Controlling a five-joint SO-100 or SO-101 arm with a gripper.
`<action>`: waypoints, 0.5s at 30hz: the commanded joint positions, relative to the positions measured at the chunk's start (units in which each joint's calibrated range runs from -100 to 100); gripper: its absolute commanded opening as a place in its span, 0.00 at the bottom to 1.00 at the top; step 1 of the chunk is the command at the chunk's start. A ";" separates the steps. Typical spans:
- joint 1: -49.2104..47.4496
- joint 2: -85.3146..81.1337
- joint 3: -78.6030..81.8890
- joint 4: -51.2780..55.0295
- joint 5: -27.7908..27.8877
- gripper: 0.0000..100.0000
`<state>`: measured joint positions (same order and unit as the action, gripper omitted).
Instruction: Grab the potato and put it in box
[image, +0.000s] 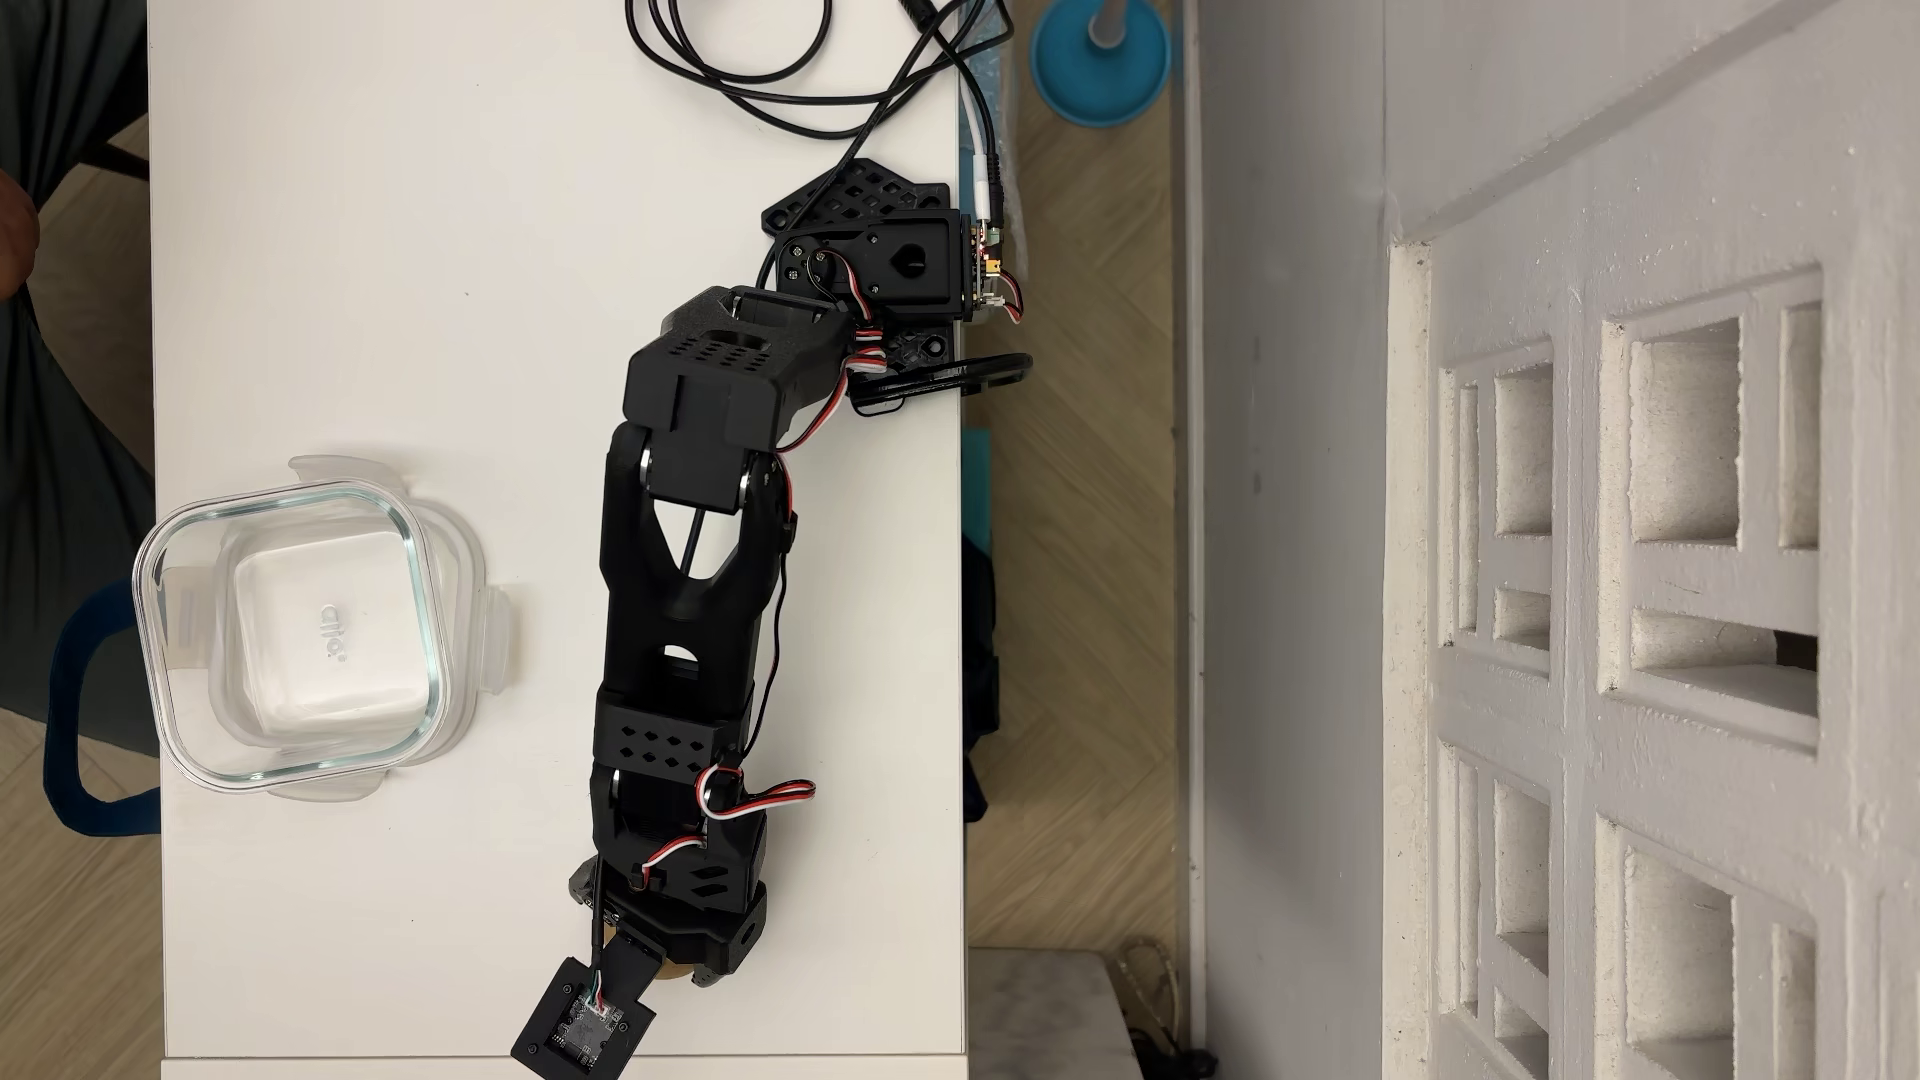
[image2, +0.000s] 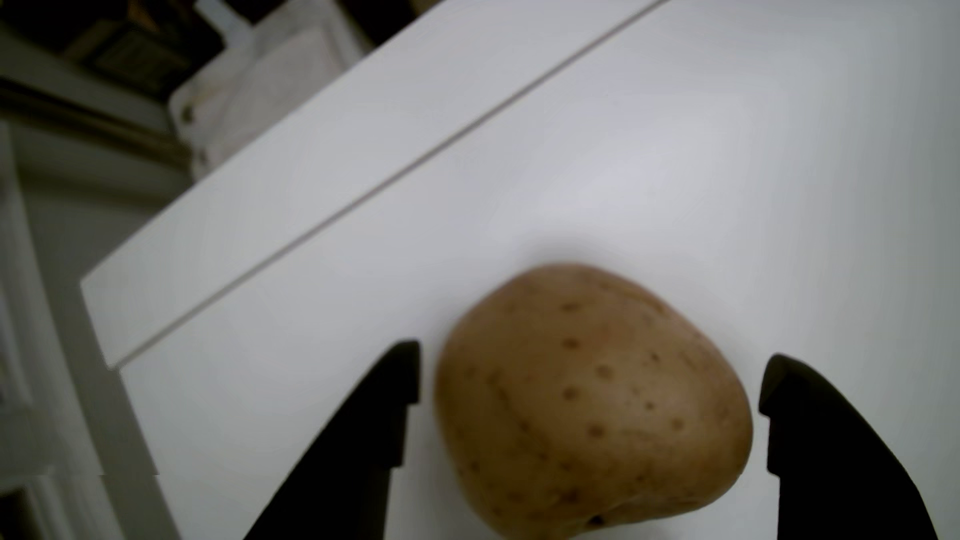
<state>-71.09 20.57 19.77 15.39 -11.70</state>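
Note:
In the wrist view the tan potato (image2: 587, 405) with brown specks lies on the white table, between my two black fingers. My gripper (image2: 592, 363) is open, with a small gap between the potato and each fingertip. In the overhead view my arm (image: 675, 623) reaches toward the table's bottom edge. There only a tan sliver of the potato (image: 675, 973) shows under the wrist. The clear glass box (image: 177, 665) stands empty at the table's left edge, far from the gripper.
The box sits on a translucent plastic lid (image: 488, 633) with clip tabs. Black cables (image: 748, 73) loop at the table's top, near the arm's base (image: 883, 260). In the wrist view the table's edge (image2: 135, 291) is close beyond the potato.

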 joint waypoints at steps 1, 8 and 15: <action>0.67 0.35 -2.73 0.22 1.07 0.36; 0.67 1.03 -2.64 2.14 1.88 0.36; 0.67 1.03 -2.73 2.92 1.94 0.35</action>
<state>-71.09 22.32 19.68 17.96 -10.09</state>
